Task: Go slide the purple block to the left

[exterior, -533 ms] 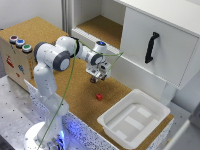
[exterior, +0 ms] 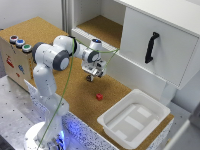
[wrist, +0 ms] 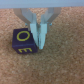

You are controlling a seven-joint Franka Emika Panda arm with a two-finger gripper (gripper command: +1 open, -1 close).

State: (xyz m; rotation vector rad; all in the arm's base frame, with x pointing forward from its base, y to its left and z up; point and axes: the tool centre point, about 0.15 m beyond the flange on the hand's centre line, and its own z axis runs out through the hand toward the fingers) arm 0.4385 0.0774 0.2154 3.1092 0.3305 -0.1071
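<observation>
The purple block (wrist: 21,42) is a small dark purple cube with yellow letters, lying on the cork tabletop. In the wrist view my gripper (wrist: 39,42) stands low right beside it, fingers (wrist: 43,34) closed together with nothing between them, one finger against the block's edge. In the exterior view the gripper (exterior: 90,76) is down at the cork surface in front of the open cabinet shelf. The block shows there only as a small dark shape (exterior: 88,79) at the fingertips.
A small red cube (exterior: 99,96) lies on the cork nearer the front. A white tray (exterior: 150,107) stands at the exterior view's right. A white cabinet door with a black handle (exterior: 150,47) is behind. A box with coloured buttons (exterior: 19,44) is at the exterior view's left.
The gripper has shifted slightly toward the exterior view's left and stays low at the cork surface.
</observation>
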